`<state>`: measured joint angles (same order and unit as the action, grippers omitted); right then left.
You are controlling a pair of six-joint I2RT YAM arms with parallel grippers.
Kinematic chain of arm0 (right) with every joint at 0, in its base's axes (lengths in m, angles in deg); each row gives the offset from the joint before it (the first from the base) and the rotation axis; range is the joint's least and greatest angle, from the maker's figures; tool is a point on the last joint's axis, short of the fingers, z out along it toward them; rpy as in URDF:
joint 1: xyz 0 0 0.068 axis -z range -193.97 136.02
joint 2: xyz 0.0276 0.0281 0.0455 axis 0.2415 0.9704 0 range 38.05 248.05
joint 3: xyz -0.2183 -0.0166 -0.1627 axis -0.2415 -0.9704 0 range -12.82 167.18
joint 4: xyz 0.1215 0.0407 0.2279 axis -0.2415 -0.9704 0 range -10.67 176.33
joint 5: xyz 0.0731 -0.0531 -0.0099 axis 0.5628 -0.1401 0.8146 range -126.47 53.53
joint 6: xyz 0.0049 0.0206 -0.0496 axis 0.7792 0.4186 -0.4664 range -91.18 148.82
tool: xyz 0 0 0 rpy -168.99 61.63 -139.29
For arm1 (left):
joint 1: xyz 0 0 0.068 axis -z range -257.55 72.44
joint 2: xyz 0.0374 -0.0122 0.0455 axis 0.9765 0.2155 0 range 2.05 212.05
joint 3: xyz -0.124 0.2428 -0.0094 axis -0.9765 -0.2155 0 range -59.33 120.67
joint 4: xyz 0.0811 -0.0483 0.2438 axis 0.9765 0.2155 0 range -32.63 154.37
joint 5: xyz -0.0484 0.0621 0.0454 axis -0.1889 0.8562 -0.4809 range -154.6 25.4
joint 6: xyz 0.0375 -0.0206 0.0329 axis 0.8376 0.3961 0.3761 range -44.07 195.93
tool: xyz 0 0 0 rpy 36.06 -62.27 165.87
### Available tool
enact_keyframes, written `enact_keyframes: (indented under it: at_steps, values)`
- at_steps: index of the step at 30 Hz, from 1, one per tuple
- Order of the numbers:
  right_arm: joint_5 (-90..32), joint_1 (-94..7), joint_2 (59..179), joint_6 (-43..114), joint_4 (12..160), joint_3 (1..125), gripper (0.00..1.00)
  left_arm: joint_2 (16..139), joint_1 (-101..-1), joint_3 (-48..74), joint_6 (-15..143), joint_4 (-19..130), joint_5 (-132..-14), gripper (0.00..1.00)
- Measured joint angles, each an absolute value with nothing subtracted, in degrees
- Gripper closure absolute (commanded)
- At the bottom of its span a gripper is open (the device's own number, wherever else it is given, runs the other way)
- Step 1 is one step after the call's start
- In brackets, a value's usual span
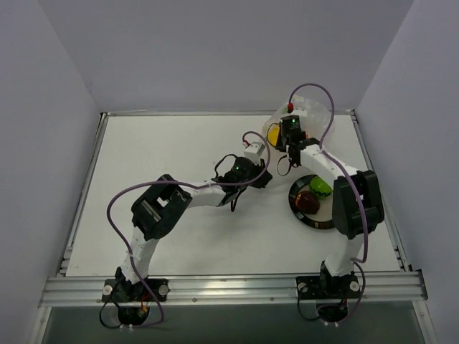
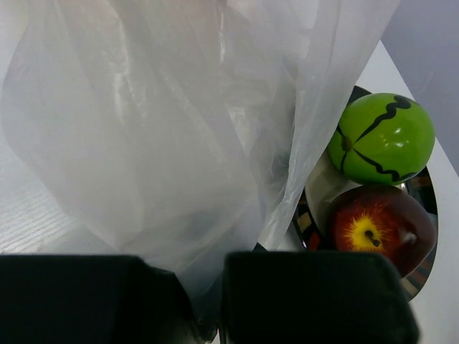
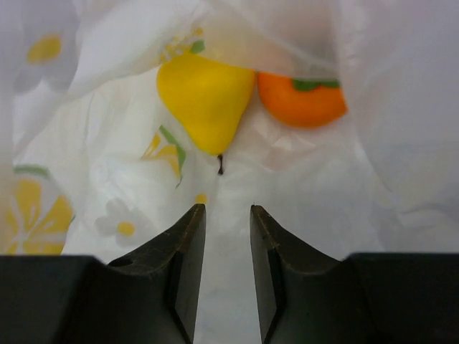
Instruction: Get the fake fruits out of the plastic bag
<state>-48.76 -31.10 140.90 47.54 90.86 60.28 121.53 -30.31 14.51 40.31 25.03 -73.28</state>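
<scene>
The clear plastic bag lies at the back right of the table. My left gripper is shut on a bunched edge of the bag, which hangs up from between the fingers. My right gripper is open with its jaws a little apart and empty, pointing into the bag. Just ahead of the tips lie the yellow fruit and the orange fruit with its green top. The bright green fruit and the dark red fruit sit on the plate.
The round black-rimmed plate stands right of centre, close beside the right arm's elbow. The two forearms come close together near the bag. Grey walls enclose the white table, and a metal rail runs along the near edge.
</scene>
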Motion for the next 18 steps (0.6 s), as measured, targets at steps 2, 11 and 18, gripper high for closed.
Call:
enact_keyframes:
  at_steps: [2,11,18]
  values:
    - [-49.07,-29.61,144.0,46.71,91.23,63.19,0.66,121.53,-30.31,13.88,40.31,24.81,-73.04,0.98]
    - [-49.07,-22.73,152.38,45.25,92.52,70.64,0.43,121.53,-30.25,13.42,40.33,24.92,-72.58,0.98]
    - [-49.07,-20.83,156.97,44.73,92.57,74.66,0.21,121.53,-29.96,13.42,40.36,24.9,-72.5,0.98]
